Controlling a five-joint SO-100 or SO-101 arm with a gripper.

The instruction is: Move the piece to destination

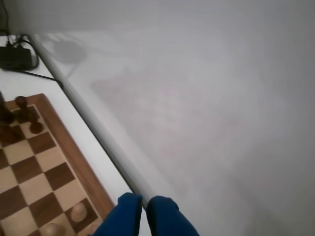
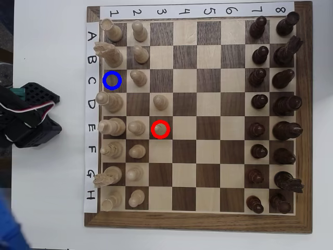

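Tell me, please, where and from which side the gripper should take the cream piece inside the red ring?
Grip the piece just under its rounded knob, coming straight down from above. It stands upright, its neighbours stand apart, and the slim body suits the two fingers.

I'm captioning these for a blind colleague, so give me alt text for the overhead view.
A wooden chessboard seen from above, pale pieces lined up on the left and dark pieces on the right. A pale piece sits inside a red ring on a dark square in column 3, and a blue ring marks an empty dark square at C1. The black robot arm rests off the board's left edge.
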